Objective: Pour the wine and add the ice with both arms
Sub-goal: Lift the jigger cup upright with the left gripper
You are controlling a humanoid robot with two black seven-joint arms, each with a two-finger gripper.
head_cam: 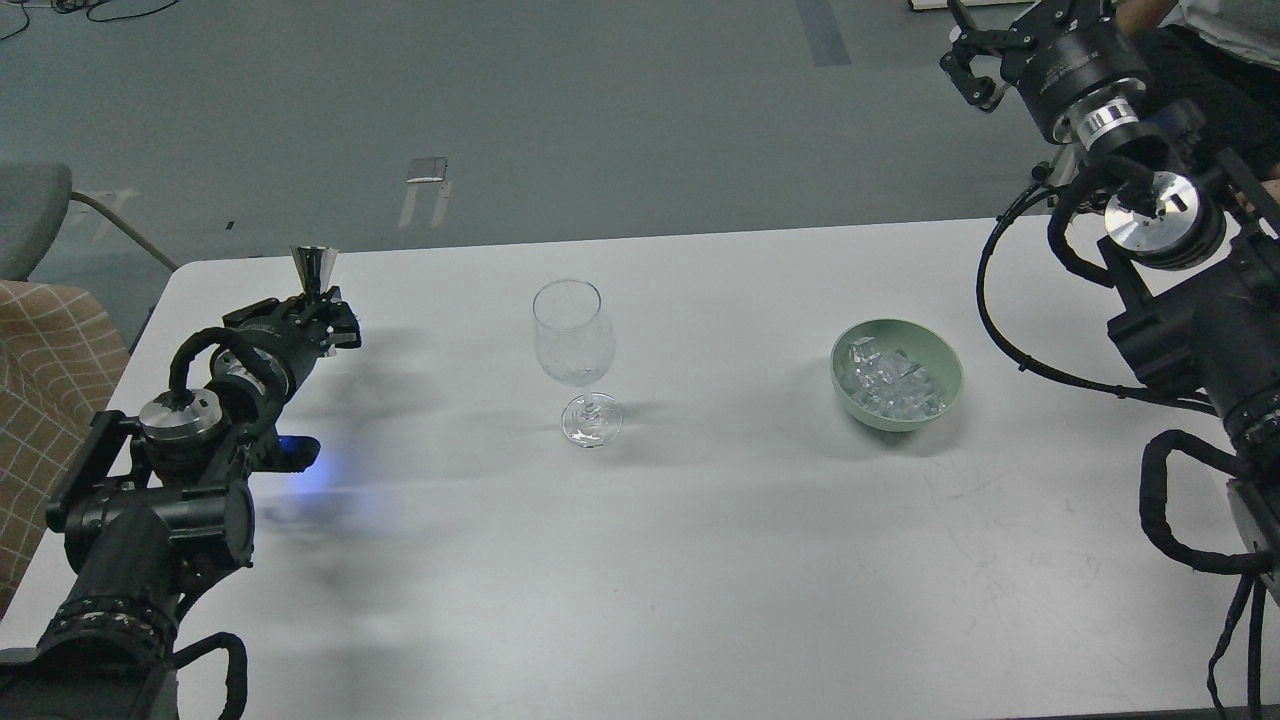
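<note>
A clear stemmed wine glass [574, 350] stands upright at the table's middle and looks empty. Right of it a pale green bowl [943, 363] holds several clear ice cubes [890, 380]. My left gripper [322, 305] sits low over the table's left side, shut on a small silver metal cup [314, 268] that it holds upright, well left of the glass. My right gripper [968, 62] is raised beyond the table's far right corner, far from the bowl; its fingers look spread and empty.
The white table [640, 560] has its far edge just behind the glass. A grey chair [30, 215] and a checked cloth [50, 380] lie off the left edge. A person sits at the top right corner [1215, 20].
</note>
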